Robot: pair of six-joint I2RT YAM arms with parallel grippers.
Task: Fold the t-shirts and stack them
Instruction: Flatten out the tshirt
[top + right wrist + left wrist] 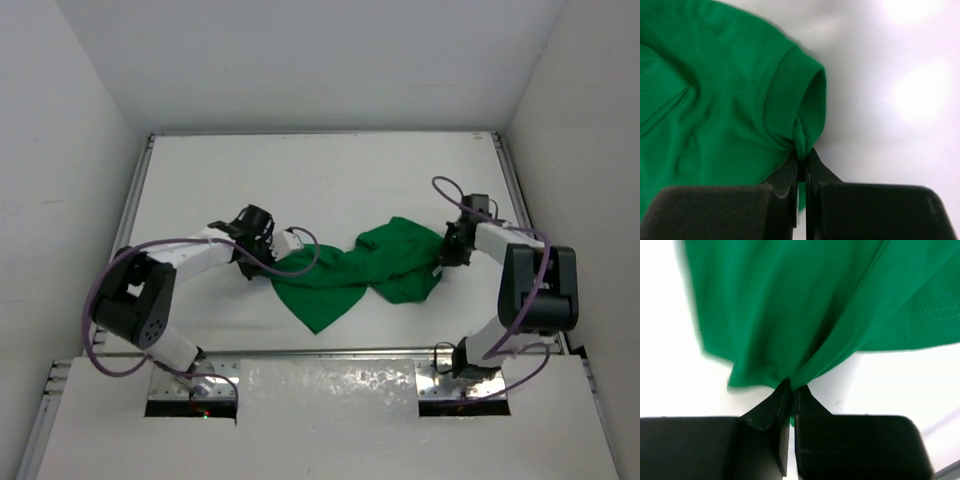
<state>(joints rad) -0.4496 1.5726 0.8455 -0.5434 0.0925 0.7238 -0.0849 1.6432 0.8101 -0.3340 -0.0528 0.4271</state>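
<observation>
A bright green t-shirt (350, 272) lies crumpled and stretched across the middle of the white table. My left gripper (268, 252) pinches its left end; in the left wrist view the black jaws are shut on a bunched fold of the t-shirt (790, 315) at the gripper (791, 387). My right gripper (447, 250) holds the right end. In the right wrist view its jaws are shut at the gripper (803, 154) on cloth beside a hemmed sleeve opening of the t-shirt (720, 100).
White walls enclose the table (320, 170) on the left, back and right. Both arm bases (190, 385) stand at the near edge, with purple cables looping off each arm.
</observation>
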